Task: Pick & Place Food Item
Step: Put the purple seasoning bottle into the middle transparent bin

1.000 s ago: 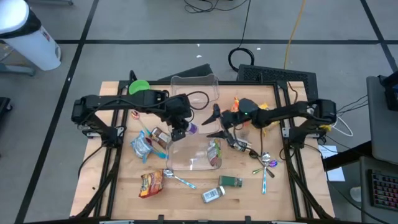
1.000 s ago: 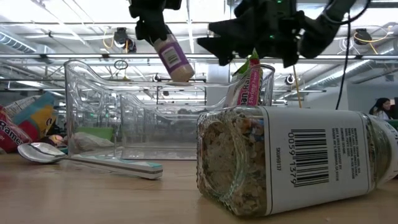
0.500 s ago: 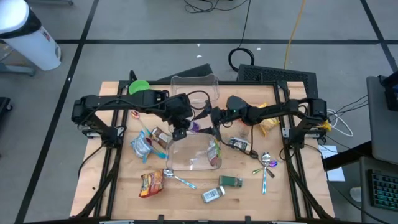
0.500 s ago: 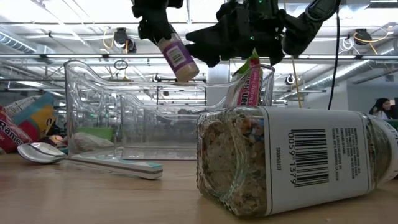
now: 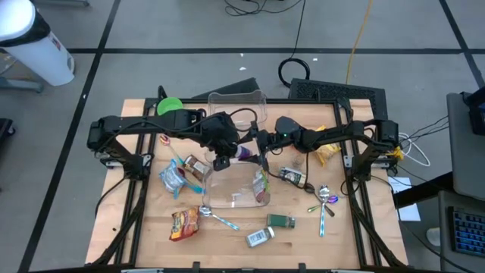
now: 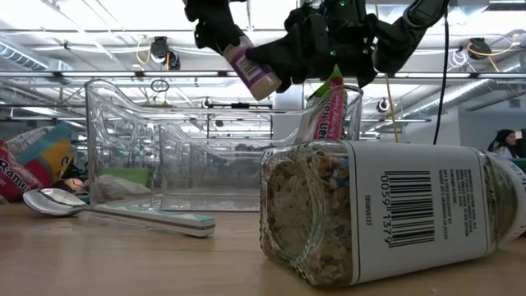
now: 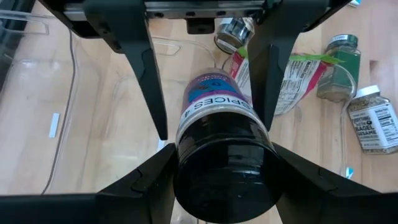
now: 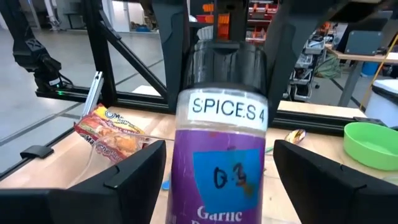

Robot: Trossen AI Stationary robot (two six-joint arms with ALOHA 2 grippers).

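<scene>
Spice jar with a purple label and a black cap, held in the air above a clear plastic bin near the middle of the wooden desk. The left hand pinches the jar at its cap end, one dark finger on each side, as the left wrist view shows. The right hand sits just beside the jar's other end, its fingers spread on either side of the body and not yet pressed onto it.

This looks like a hand-over between the two arms. To do it well, the right hand should close squarely on the round body, above the label's lower edge, before the left lets go. The jar is smooth, hard and cylindrical, so it may slip or roll in a loose or off-centre grip.

The bin has thin, glossy, see-through walls, and a flat crinkled packet stands inside against one wall. On the desk lie a square glass jar of pale seasoning on its side, a metal spoon with a pale handle, and soft foil snack bags.
</scene>
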